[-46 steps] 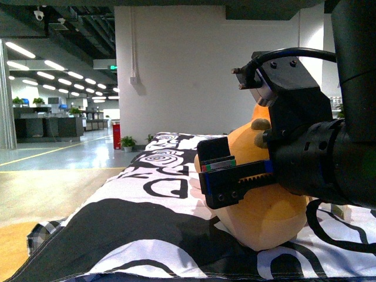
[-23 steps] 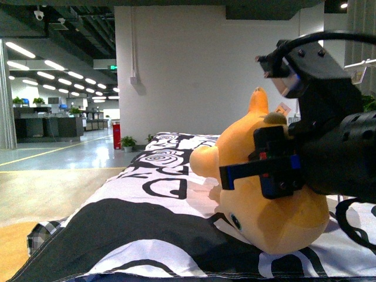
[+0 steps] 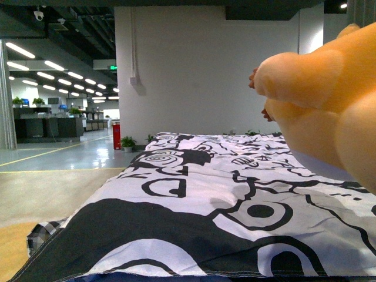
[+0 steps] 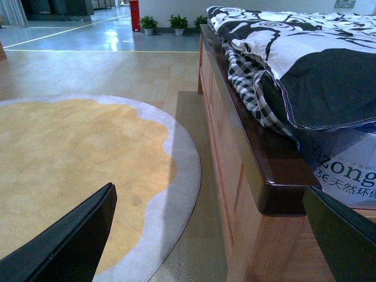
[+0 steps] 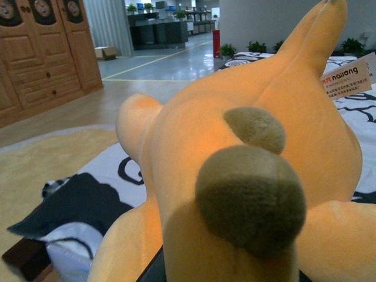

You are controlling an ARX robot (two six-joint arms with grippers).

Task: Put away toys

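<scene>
One plush toy off the bed, right arm carrying, left arm idle.

Front view: a single orange plush toy (image 3: pixel 329 88) hangs clear of the bed's black-and-white quilt (image 3: pixel 205 194), at the upper right, and neither arm shows. Left wrist view: the left gripper (image 4: pixel 208 194) is spread wide with nothing in it, low beside the one bed (image 4: pixel 258 170), over the floor and one round yellow rug (image 4: pixel 70 158). Right wrist view: the toy fills the picture, with two brown patches (image 5: pixel 252 200) and one paper tag (image 5: pixel 346 79). The right gripper is hidden under it, but is judged to be clamped on the toy, since it is airborne. The toy looks light, soft and squashy, not fragile. A deep pinch on the rounded body should hold better than one on a floppy limb.
</scene>
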